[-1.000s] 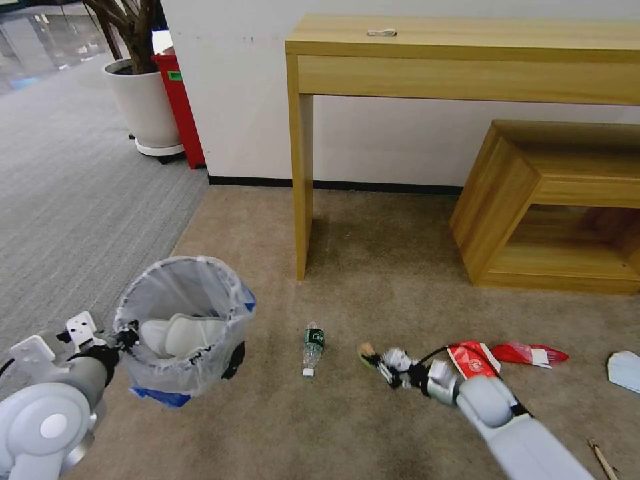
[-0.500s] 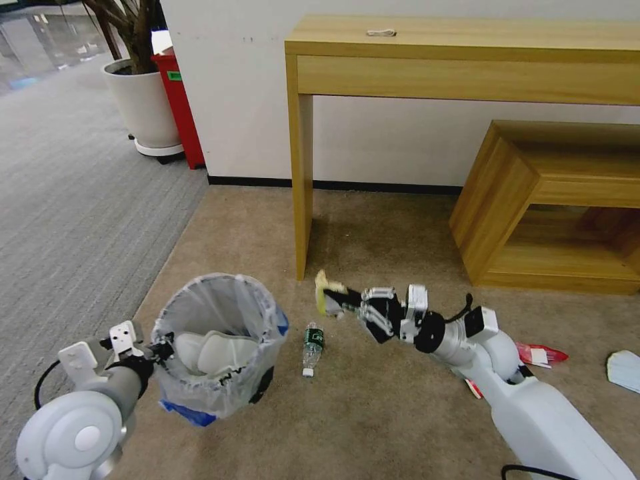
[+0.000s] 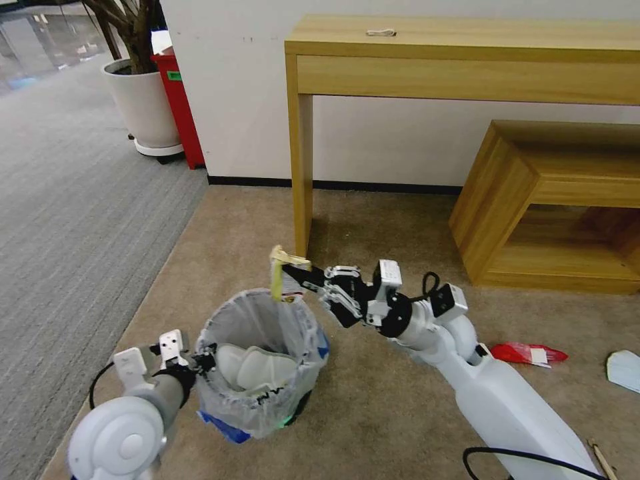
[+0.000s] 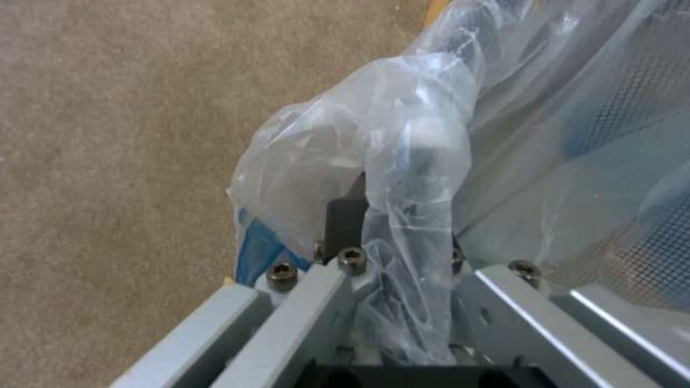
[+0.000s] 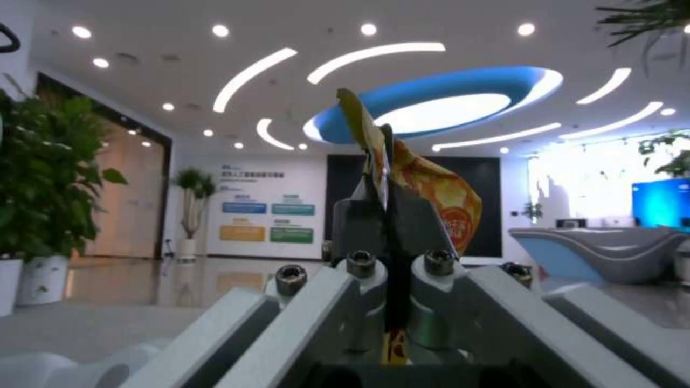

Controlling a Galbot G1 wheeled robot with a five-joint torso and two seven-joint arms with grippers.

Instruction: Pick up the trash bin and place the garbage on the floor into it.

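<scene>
I hold the bin (image 3: 263, 373) by its left rim with the left tool (image 3: 200, 360), clenched on the rim and the clear liner (image 4: 402, 178); the left wrist view shows the liner bunched between the fingers (image 4: 345, 215). The bin is at lower left in the head view, over the beige floor (image 3: 387, 413); I cannot tell whether it touches the carpet. Inside it lie two white slippers (image 3: 257, 367), side by side.

My right tool (image 3: 293, 273) is clamped on one yellow-orange wrapper (image 3: 280, 277), held above the far rim of the bin. The right wrist view shows the wrapper (image 5: 424, 188) pinched edge-on between the two fingers (image 5: 359, 215), its printed face bulging to one side.

Litter on the floor, counted in the head view: one red wrapper (image 3: 527, 353) to the right of the right arm, one pale blue piece (image 3: 623, 370) at the right edge, one wooden stick (image 3: 603, 460) at the lower right corner. All three lie well apart from the bin.

Surroundings: one tall desk (image 3: 467, 60) against the wall, with one small white object (image 3: 381, 32) on top; one low wooden shelf (image 3: 560, 207) beside it; one potted plant (image 3: 140, 100) and one red bin (image 3: 179, 107) at upper left, at the edge of the grey carpet (image 3: 73, 213).
</scene>
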